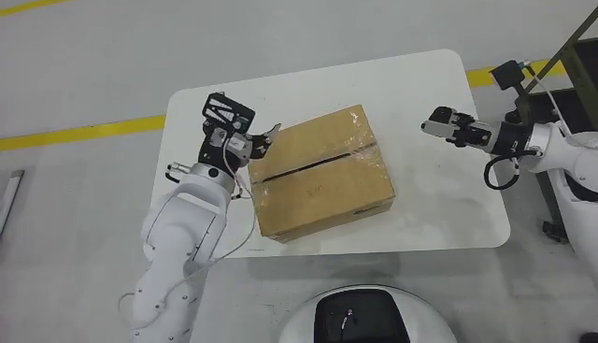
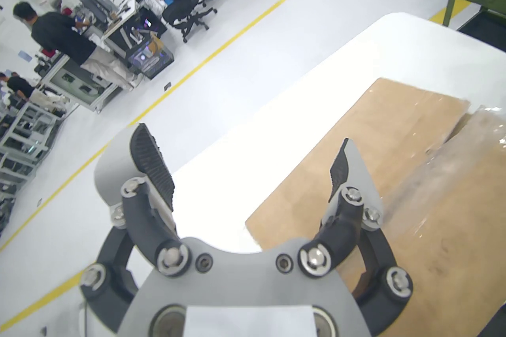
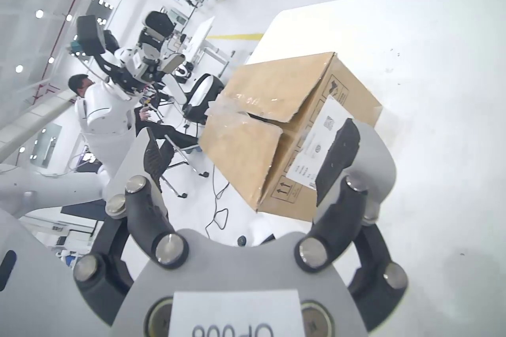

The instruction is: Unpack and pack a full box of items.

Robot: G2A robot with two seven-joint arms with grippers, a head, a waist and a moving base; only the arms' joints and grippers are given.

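Note:
A closed brown cardboard box (image 1: 322, 170) lies in the middle of the white table (image 1: 420, 91), its two top flaps meeting at a dark seam with clear tape over one end. My left gripper (image 1: 263, 137) hovers open at the box's left far corner, empty; in the left wrist view the box top (image 2: 395, 157) lies under one of the spread fingers (image 2: 342, 166) of this gripper (image 2: 245, 157). My right gripper (image 1: 437, 123) is open and empty over bare table, well to the right of the box. In the right wrist view that gripper (image 3: 245, 153) faces the labelled end of the box (image 3: 269, 105).
A green metal rack (image 1: 570, 44) stands off the table's far right corner. Yellow floor lines (image 1: 84, 133) run behind the table. Bare tabletop lies to the right of the box and behind it.

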